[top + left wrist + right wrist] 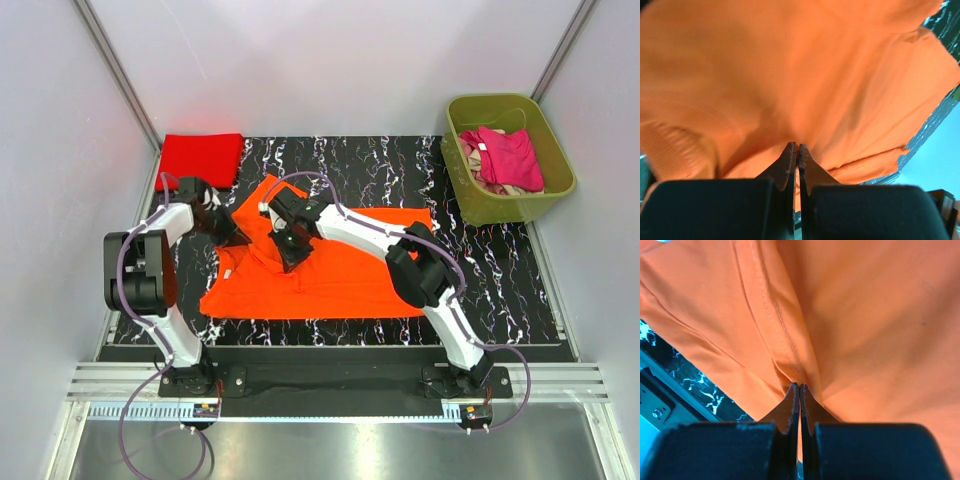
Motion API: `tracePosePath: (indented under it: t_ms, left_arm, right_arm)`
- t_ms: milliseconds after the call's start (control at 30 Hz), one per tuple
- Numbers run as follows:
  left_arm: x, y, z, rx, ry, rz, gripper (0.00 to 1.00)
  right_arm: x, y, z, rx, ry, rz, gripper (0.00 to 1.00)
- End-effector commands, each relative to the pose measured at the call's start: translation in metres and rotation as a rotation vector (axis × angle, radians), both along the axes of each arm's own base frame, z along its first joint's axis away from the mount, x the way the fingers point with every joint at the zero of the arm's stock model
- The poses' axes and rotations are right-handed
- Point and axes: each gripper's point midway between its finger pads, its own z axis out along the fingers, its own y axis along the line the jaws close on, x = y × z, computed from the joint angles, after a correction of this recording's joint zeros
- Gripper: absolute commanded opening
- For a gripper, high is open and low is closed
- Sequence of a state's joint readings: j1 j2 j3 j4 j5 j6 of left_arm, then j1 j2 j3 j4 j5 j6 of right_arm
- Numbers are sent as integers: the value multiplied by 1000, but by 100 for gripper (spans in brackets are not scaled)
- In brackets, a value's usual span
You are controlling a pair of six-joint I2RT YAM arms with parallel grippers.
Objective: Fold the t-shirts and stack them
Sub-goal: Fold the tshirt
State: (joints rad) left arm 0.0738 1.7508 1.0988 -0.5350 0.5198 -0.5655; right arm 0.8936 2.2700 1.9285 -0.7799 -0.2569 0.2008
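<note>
the left gripper [798, 148] pinches the orange t-shirt [345, 278] near its left end and the right gripper pinches it further in, i think to fold it over. it lies on the black mat [500, 290]. a red folded shirt [200, 158] sits just behind; bare mat is on the right, by the green bin [495, 210].

The orange t-shirt [330, 275] is matt, fine-knit cloth, soft and creased. A stitched hem seam shows in the right wrist view and a ribbed band in the left wrist view. The red t-shirt [200, 158] is likewise matt cloth. The desk [500, 280] has a smooth black top veined white like marble, faintly shiny. The basket [505, 210] looks like smooth olive plastic and holds pink cloth [515, 160]. The left pincer [798, 146] and right pincer [799, 386] are matt black and plastic-looking, slightly rough at the edges. The rail [110, 380] is brushed metal.
</note>
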Motion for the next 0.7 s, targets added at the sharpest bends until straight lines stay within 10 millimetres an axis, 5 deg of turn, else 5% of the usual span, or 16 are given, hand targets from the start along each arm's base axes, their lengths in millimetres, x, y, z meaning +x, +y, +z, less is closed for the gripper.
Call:
tracePosePath:
  t_ms: [0, 400, 500, 567, 600, 667]
  left_arm:
    - [18, -8, 10, -18, -30, 5, 1]
    - [34, -17, -2, -21, 11, 34, 8]
    - [39, -15, 2, 12, 5, 55, 30]
    - [44, -8, 13, 90, -37, 47, 48]
    - [49, -13, 32, 143, -96, 23, 53]
    - [50, -11, 51, 188, -145, 11, 55]
  right_arm:
    - [4, -2, 31, 67, -28, 30, 0]
    - [38, -23, 20, 67, -8, -54, 4]
    - [62, -43, 17, 2, -53, -184, 23]
    - [78, -70, 14, -58, -81, -278, 27]
    - [82, -78, 26, -57, -109, -299, 36]
    - [83, -92, 29, -80, -138, -287, 37]
